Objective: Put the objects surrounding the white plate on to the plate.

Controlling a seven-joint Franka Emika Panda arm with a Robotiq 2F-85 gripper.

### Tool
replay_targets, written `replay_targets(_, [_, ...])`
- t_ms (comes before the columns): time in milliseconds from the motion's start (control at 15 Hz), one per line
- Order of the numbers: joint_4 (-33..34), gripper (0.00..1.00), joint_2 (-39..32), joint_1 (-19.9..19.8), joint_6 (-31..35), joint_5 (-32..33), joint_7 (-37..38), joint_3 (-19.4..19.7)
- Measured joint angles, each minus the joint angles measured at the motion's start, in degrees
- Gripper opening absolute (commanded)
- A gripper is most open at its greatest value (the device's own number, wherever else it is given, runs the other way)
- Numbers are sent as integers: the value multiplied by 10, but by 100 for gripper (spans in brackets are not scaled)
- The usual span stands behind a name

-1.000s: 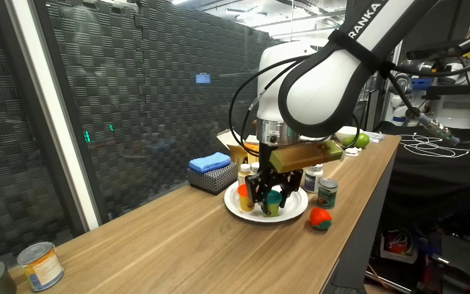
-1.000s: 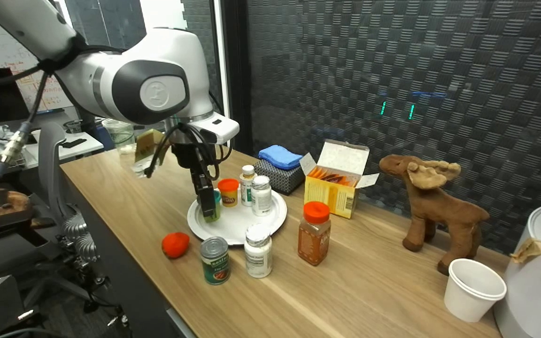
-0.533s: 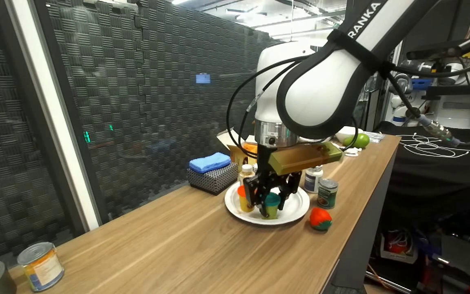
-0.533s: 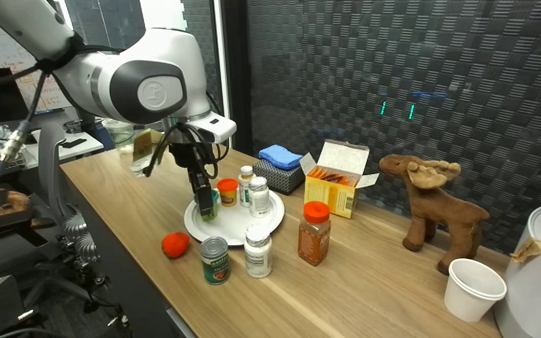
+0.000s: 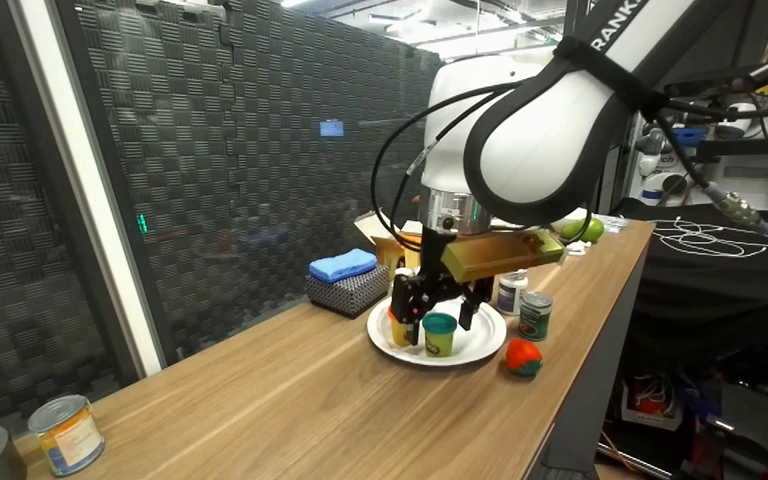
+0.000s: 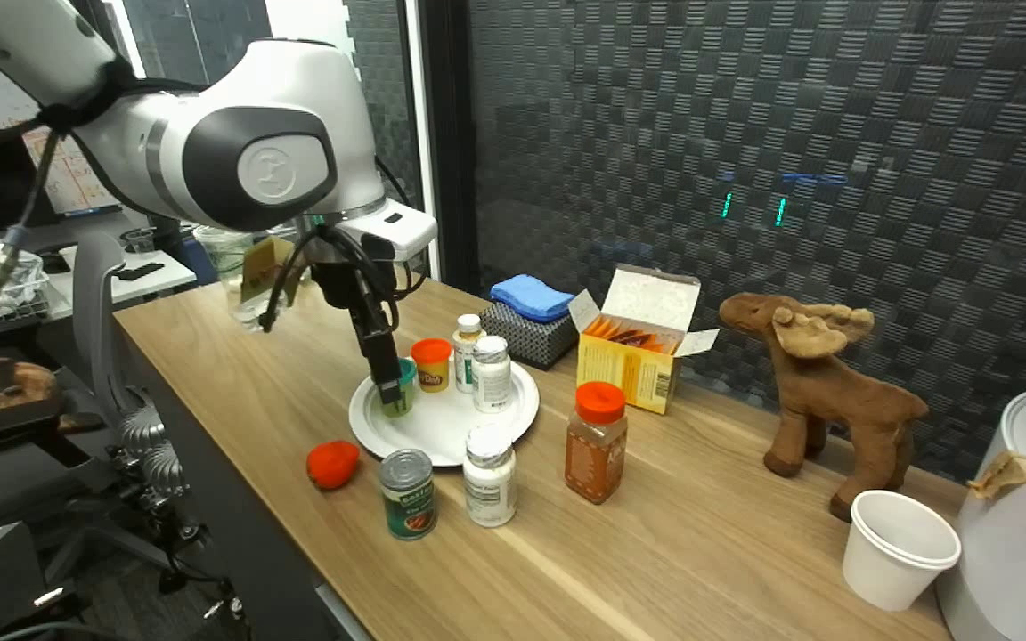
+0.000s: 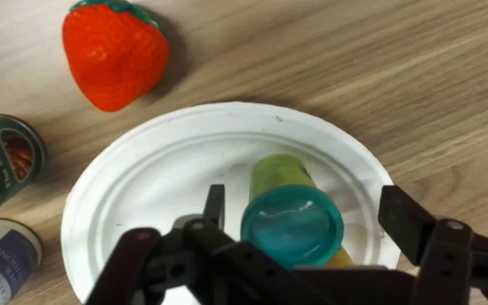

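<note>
Daylight on both sides! The jaws of the gripper (image 7: 305, 209) stand spread wide, clear of the teal-lidded tub (image 7: 292, 224) between them, and they have hold of nothing. The tub is upright on the white plate (image 6: 442, 436), lid facing up, long axis vertical, over at the plate's left in an exterior view. Half a second ago the fingers were close in at its sides; they've parted since, and the gripper has come up a touch. Over the full second the plate has slipped a shade left in that same view.

Sharing the plate, all standing: an orange-lidded tub (image 6: 432, 367), a white-capped bottle (image 6: 468, 356) and, to the right, a white bottle (image 6: 492, 378). Just off the near edge stand a green can (image 6: 408, 499) and, to its right, a second white bottle (image 6: 490, 488); farther right, a red-capped jar (image 6: 596, 450) shows reddish brown through its side. Beyond it, on the far side, a yellow carton (image 6: 624, 374) has its flaps up and orange packets (image 6: 629, 336) inside. At the near right, white cups (image 6: 891, 565) sit nested one in the other.
</note>
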State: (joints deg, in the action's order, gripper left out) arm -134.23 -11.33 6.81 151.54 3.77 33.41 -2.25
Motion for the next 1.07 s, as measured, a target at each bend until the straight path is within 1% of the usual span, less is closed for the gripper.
replay_targets(133, [-32,100,23,7,32,3,18,0])
replay_targets(400, [-126,100,82,21,108,25,83,0])
replay_targets(600, [-196,100,131,19,156,67,146,3])
replay_targets(733, [-234,100,165,13,177,83,173,5])
replay_targets(867, [-239,100,188,1,179,94,186,10])
replay_targets(1067, [-236,100,204,-23,173,112,198,13])
